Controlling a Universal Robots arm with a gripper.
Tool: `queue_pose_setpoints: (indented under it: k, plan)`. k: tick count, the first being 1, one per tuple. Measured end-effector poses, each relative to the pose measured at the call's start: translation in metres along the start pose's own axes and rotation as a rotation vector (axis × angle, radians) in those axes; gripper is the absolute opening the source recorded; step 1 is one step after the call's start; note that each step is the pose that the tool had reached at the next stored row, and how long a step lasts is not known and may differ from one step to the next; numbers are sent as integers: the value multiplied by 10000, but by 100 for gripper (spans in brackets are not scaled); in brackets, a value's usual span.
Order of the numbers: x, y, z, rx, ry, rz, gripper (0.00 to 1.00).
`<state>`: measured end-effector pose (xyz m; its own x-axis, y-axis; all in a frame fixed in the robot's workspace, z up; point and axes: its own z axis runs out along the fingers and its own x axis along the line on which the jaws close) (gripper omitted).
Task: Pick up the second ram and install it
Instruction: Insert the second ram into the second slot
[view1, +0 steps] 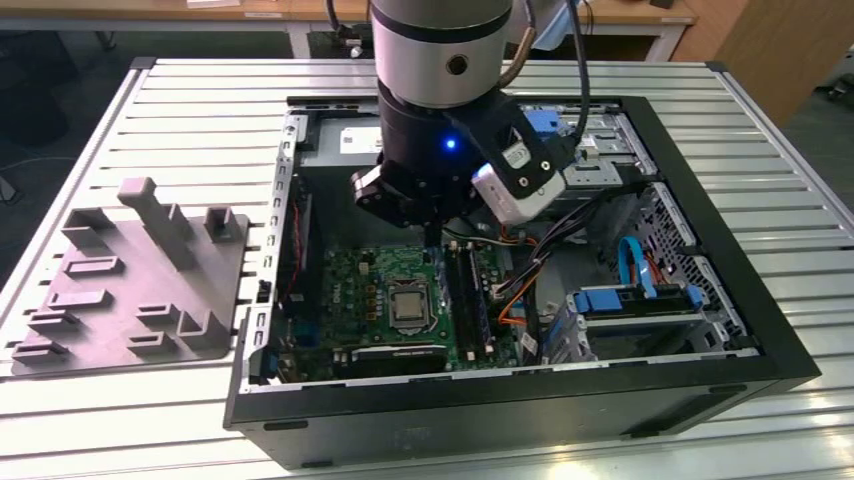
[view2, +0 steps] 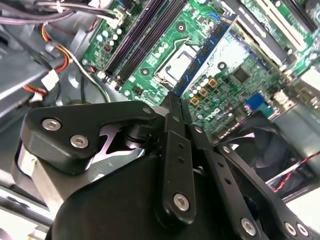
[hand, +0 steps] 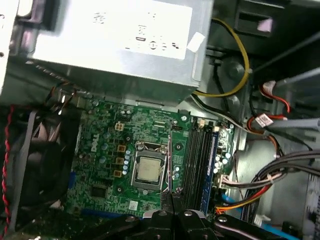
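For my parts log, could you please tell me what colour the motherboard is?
The motherboard is green, clearest in the first wrist view.

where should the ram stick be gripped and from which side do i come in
Pinch the second ram across its two flat faces at the end away from the motherboard, coming from above. It is thin and flat, pointing down at the board, and the gripper is shut on it that way.
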<state>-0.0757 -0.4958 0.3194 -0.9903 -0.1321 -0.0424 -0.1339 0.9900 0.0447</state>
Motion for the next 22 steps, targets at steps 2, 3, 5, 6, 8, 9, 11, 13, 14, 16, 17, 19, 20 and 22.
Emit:
queue_pose_setpoints:
  k: [2, 3, 5, 6, 8, 9, 11, 13, 14, 16, 17, 19, 20, 22]
  plan:
    - [0, 0, 2, 15, -17, 370, 11]
    - [0, 0, 3, 23, -25, 548, 11]
    - [0, 0, 5, 38, -41, 908, 11]
    - [0, 0, 6, 46, -49, 1086, 11]
    - [0, 0, 9, 61, -63, 1421, 11]
    - [0, 2, 11, 63, -68, 1519, 11]
    - [0, 5, 14, 66, -70, 1564, 11]
    - [-1, 13, 19, 68, -70, 1568, 11]
    - [-3, 18, 23, 67, -70, 1568, 11]
    - [-8, 22, 35, 65, -71, 1568, 11]
    - [-11, 23, 42, 65, -70, 1568, 11]
    - [-17, 25, 66, 65, -71, 1567, 11]
    - [-21, 25, 80, 65, -71, 1567, 11]
    - [-35, 24, 108, 67, -70, 1567, 11]
